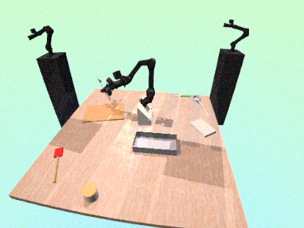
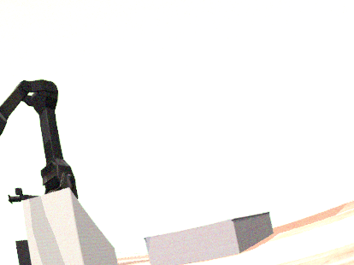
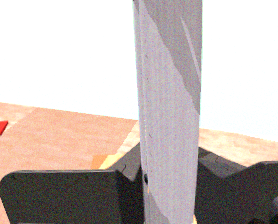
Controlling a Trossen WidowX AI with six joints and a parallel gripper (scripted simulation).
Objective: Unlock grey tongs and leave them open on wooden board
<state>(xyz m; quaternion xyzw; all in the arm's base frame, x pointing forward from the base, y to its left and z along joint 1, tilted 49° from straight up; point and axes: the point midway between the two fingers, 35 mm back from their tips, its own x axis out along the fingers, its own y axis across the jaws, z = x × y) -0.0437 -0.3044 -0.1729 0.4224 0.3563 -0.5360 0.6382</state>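
My gripper [image 1: 104, 90] [image 3: 161, 147] is shut on the grey tongs [image 1: 100, 81] [image 3: 170, 100], in the air above the far left of the table. In the top view the tongs slant steeply, one end up to the left and the other down to the right; which end has the tips is too small to tell. In the wrist view they stand upright between the black fingers, only one broad face showing. The wooden board [image 1: 96, 113] lies below and in front of the gripper. The roasting tin [image 1: 154, 151] [image 2: 192, 243] stands in the middle, nothing across it.
The arm's pale base [image 1: 144, 118] [image 2: 91, 233] stands between board and tin. A red-headed spatula [image 1: 58, 152] and a yellow-lidded jar [image 1: 89, 192] are at the front left. A white block [image 1: 202, 126], a strainer [image 1: 197, 98] and a green-handled tool [image 1: 185, 95] lie at the right.
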